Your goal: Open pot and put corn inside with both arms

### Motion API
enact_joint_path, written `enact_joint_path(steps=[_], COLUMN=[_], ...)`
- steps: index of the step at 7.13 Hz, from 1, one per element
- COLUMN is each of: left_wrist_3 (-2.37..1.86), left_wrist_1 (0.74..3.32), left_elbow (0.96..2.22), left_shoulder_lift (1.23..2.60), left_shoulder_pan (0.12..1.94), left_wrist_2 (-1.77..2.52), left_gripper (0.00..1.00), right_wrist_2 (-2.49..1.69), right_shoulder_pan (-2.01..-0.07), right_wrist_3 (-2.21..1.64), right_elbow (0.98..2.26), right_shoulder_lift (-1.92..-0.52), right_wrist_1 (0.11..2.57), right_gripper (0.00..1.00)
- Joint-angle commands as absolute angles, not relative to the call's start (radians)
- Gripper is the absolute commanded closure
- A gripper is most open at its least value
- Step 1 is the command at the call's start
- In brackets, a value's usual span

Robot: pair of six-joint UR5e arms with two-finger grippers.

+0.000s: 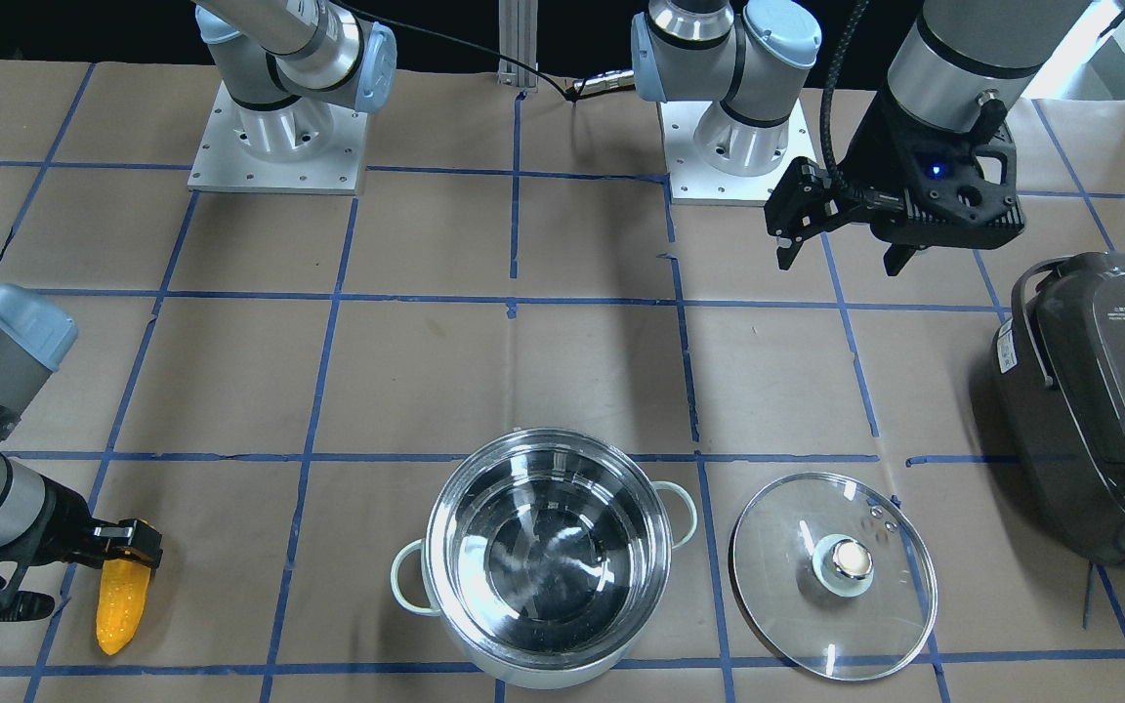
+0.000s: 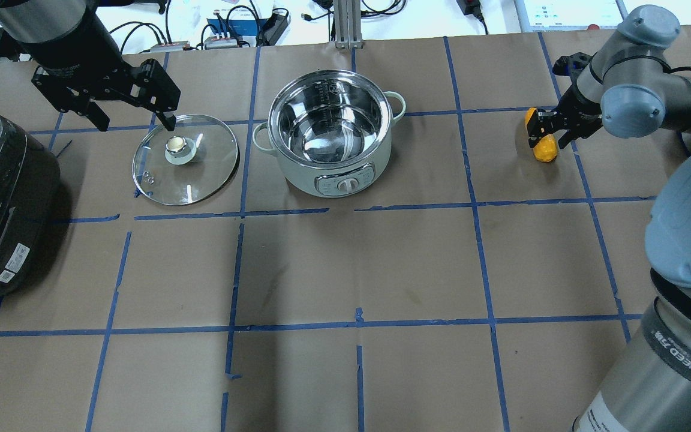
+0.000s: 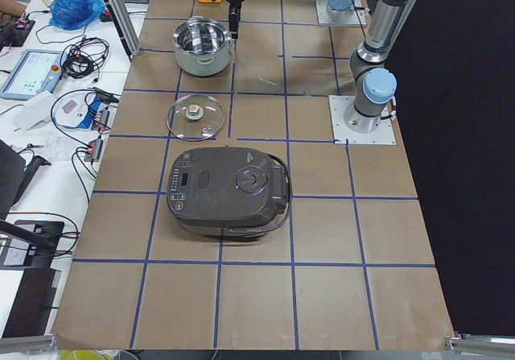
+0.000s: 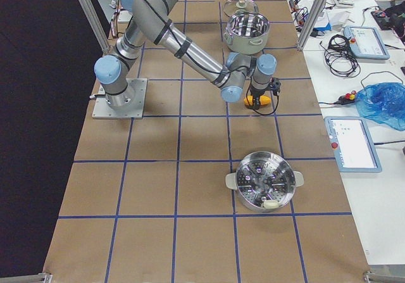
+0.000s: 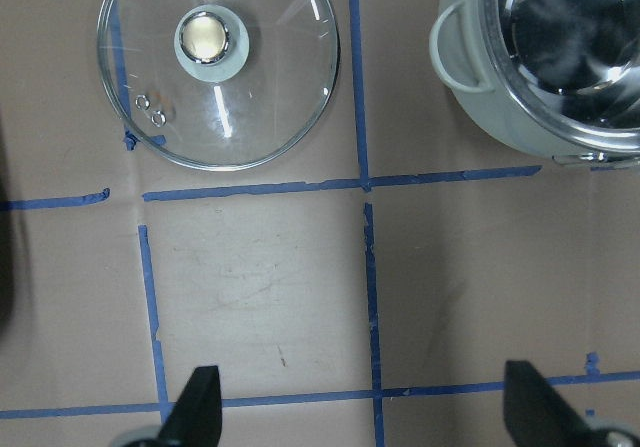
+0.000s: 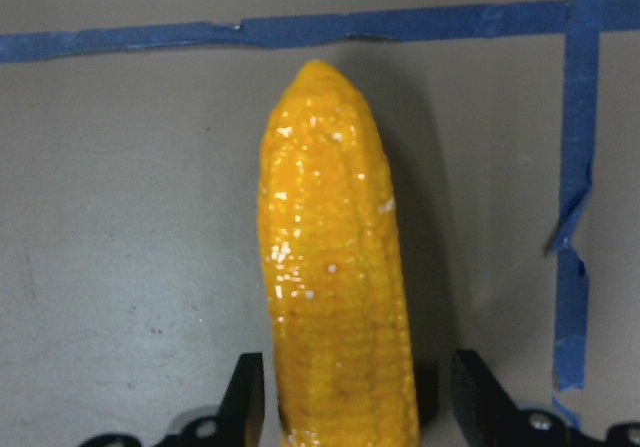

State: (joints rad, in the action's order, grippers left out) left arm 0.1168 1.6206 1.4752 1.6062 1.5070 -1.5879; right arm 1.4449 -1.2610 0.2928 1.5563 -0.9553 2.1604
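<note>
The corn (image 1: 123, 596) lies flat by the bench's (image 1: 523, 371) operator-side edge, a little to the robot's right of the middle, with its long axis across the bench and its tip toward that edge. The open pot (image 2: 290, 168) stands mid-edge, the lid (image 1: 834, 574) beside it and the rice cooker (image 1: 1100, 410) beyond. The low right fingers (image 6: 248, 397) straddle the corn's thick end, a slim gap showing. The raised left fingers (image 5: 197, 407) gape wide, empty.

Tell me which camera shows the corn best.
The right wrist-mounted view: the corn fills the frame, kernels sharp. Front-facing and overhead show it small; side views, a partly hidden orange speck; left wrist, nothing.
</note>
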Motion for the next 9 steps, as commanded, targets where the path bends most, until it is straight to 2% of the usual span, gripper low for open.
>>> enact_joint_path(steps=[1, 3, 6, 7, 9], left_wrist_3=[0.118, 0.121, 0.121, 0.123, 0.121], left_wrist_1=[1.618, 1.62, 1.62, 1.62, 1.621], left_elbow=[1.476, 1.48, 1.482, 1.482, 1.482], left_shoulder_lift=[1.612, 1.612, 1.609, 1.609, 1.608], left_shoulder_pan=[1.509, 1.511, 1.509, 1.509, 1.508], left_wrist_2=[-1.605, -1.605, -1.605, -1.605, -1.608], left_gripper=[0.0, 0.0, 0.0, 0.0, 0.0], right_wrist_2=[1.447, 1.491, 1.543, 1.595, 1.612], right_shoulder_pan=[-1.262, -1.331, -1.647, -1.752, -1.875], right_wrist_3=[0.295, 0.288, 0.024, -0.038, -0.15], right_elbow=[1.545, 1.461, 1.226, 1.198, 1.07], right_shoulder_lift=[-0.966, -1.05, -1.072, -1.049, -0.912], right_wrist_1=[2.143, 2.087, 1.936, 1.937, 1.948], right_gripper=[0.95, 0.95, 0.94, 0.94, 0.94])
